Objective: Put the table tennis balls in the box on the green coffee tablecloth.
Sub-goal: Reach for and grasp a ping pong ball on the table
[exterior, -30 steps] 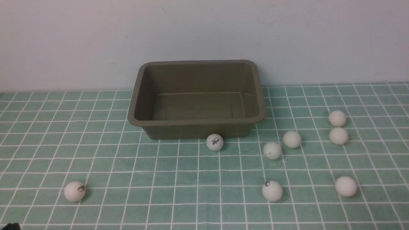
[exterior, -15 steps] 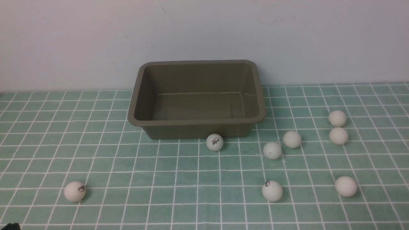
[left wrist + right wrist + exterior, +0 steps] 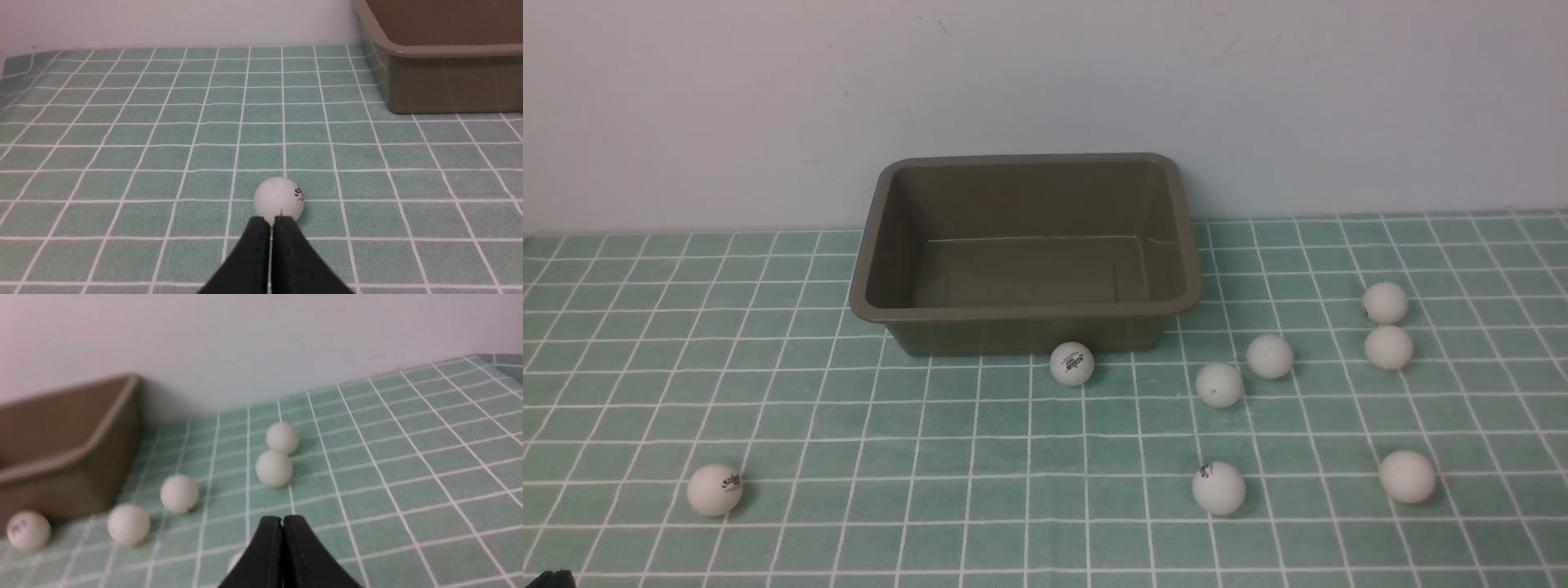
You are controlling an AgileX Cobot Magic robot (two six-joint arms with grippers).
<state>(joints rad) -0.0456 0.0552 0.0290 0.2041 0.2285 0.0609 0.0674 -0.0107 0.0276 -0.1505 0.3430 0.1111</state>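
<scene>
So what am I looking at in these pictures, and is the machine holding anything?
It's a robot with two arms. One picture looks forward from between them; the other two come from cameras on its wrists, where dark pincers, the left gripper and right gripper, poke in, both shut and holding nothing. A pale green cloth with white gridlines carries an open, rectangular olive-brown plastic tub and eight small white balls, one near the robot's left. None are in the tub.

- Plain pale grey-lilac wall (image 3: 1029, 73) across the back, with a few small dark marks and faint scuffs.
- Soft, even light, looking pinker in the left wrist view.
</scene>
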